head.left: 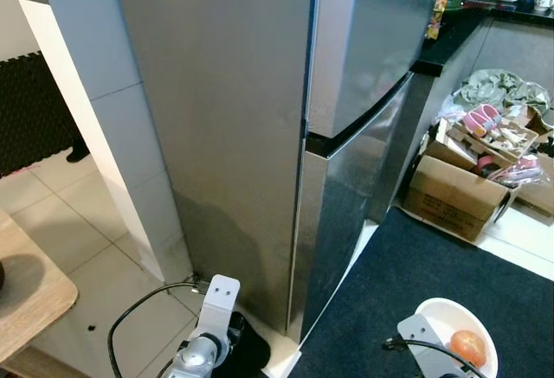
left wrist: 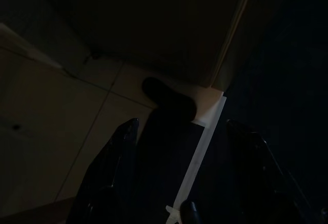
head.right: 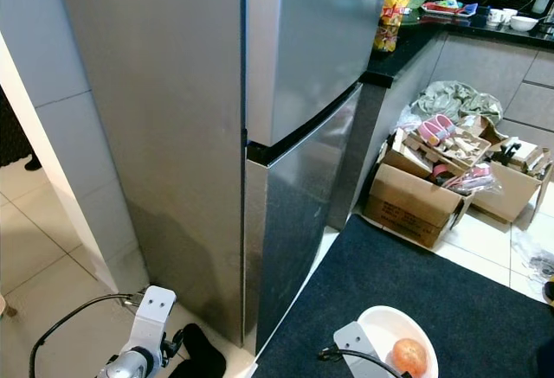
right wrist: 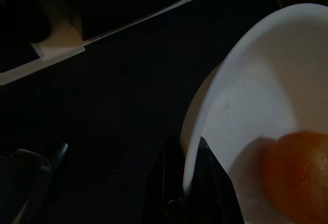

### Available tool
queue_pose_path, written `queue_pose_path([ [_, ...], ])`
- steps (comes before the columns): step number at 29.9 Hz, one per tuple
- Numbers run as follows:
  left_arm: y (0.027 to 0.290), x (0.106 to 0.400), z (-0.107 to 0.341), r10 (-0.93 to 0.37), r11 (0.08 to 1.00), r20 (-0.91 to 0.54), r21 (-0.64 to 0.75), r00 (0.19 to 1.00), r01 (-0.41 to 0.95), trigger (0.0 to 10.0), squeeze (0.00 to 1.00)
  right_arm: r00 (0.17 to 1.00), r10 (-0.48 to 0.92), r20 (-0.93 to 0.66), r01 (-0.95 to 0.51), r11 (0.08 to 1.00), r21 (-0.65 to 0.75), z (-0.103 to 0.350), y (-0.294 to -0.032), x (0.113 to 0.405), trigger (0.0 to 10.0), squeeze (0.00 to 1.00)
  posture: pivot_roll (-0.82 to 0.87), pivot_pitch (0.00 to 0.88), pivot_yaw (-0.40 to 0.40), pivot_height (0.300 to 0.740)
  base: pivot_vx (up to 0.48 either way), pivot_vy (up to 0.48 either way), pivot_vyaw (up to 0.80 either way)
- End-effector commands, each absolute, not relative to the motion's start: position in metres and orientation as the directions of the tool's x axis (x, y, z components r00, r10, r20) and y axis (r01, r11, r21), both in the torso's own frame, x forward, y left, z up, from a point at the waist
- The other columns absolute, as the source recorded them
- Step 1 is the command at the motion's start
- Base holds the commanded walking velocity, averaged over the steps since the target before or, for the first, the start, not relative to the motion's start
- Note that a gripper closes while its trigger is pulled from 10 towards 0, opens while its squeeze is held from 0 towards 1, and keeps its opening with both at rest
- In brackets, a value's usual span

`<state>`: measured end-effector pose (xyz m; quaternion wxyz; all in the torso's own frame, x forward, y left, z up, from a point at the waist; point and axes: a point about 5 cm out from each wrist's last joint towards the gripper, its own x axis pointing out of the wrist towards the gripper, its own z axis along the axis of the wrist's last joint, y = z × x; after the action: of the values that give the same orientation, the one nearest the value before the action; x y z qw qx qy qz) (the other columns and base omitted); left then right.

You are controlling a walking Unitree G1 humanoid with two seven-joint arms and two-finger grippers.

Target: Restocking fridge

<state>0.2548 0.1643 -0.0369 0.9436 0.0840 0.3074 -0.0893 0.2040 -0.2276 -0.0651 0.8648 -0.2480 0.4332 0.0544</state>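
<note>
Before the closed fridge point(head.left: 260, 136), we hold a white bowl point(right wrist: 266, 101) with an orange fruit point(right wrist: 300, 175), right pincer point(right wrist: 187, 183) clamped on its rim; left pincer point(left wrist: 179, 147) hangs apart beside the fridge.

A home kitchen — tall steel fridge point(head.left: 260, 136), dark countertop point(head.right: 450, 28) with dishes, tiled floor point(head.left: 78, 222).

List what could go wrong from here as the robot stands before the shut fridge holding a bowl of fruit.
1. The right gripper pinches only the rim of the white bowl; a tilt could let it slip or roll the orange fruit out.
2. Both fridge doors are shut, so the open left gripper must open one alone.
3. Cardboard boxes crowd the floor nearby.
</note>
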Motion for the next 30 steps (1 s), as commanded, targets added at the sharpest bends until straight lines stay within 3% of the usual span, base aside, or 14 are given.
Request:
queue_pose_path([
  [1,0.1675,0.2520,-0.0387,-0.106,0.974,-0.599,0.096,0.794,0.203,10.0,0.00,0.632,-0.120,-0.765,-0.307,0.869,-0.389,-0.0633,-0.2272,0.2069,10.0,0.00,-0.06,0.000,-0.031,0.740,0.000,0.000,0.00],
  [19,0.1614,0.2502,-0.0403,-0.137,0.969,-0.603,0.083,0.786,0.232,10.0,0.00,0.627,-0.123,-0.769,-0.302,0.872,-0.386,-0.0643,-0.2277,0.2050,10.0,0.00,-0.07,0.004,-0.029,0.740,0.000,0.000,0.00],
  [30,0.1590,0.2499,-0.0408,-0.146,0.968,-0.606,0.074,0.782,0.238,10.0,0.00,0.627,-0.123,-0.769,-0.307,0.869,-0.389,-0.0643,-0.2281,0.2048,10.0,0.00,-0.07,0.002,-0.030,0.740,0.000,-0.445,0.00],
])
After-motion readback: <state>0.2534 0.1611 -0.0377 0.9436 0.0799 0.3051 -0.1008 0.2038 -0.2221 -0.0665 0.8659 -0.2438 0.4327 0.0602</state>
